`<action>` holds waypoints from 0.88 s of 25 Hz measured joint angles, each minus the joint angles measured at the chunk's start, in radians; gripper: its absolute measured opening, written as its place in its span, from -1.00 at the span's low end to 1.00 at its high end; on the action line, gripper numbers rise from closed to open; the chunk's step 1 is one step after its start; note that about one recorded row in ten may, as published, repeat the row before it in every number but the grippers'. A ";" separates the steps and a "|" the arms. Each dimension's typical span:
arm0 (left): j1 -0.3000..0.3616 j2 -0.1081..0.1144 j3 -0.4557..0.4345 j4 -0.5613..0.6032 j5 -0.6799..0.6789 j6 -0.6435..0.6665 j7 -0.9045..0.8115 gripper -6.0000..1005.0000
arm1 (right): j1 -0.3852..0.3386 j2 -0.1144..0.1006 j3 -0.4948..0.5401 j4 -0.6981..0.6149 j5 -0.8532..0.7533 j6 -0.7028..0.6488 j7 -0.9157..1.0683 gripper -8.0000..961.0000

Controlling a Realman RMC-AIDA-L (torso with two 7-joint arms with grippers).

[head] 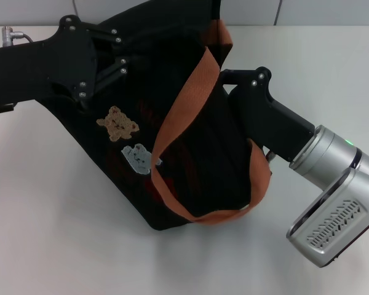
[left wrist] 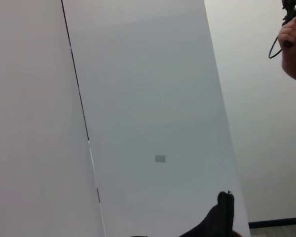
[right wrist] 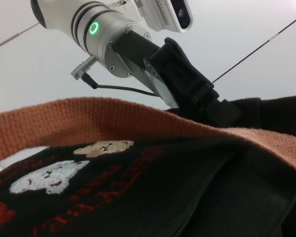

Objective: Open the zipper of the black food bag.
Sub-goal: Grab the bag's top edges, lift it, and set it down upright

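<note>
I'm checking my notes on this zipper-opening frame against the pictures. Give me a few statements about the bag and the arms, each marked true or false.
1. The left tool is at the far left end of the black food bag. True.
2. The bag has blue handles. False: the webbing handle is orange.
3. A brown bear patch and a white bear patch sit on the bag's side. True.
4. The right tool is parked far from the bag. False: it is against the bag's right side.
5. The bag rests on a white table. True.
</note>
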 joint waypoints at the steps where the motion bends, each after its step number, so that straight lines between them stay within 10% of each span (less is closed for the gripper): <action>1: 0.000 0.000 0.000 0.000 -0.001 -0.002 0.000 -0.78 | -0.001 0.000 0.001 0.000 0.000 -0.002 0.000 -0.99; 22: 0.014 -0.001 -0.017 -0.023 -0.042 -0.058 0.027 -0.78 | -0.039 0.000 -0.004 -0.011 -0.002 -0.022 0.000 -0.98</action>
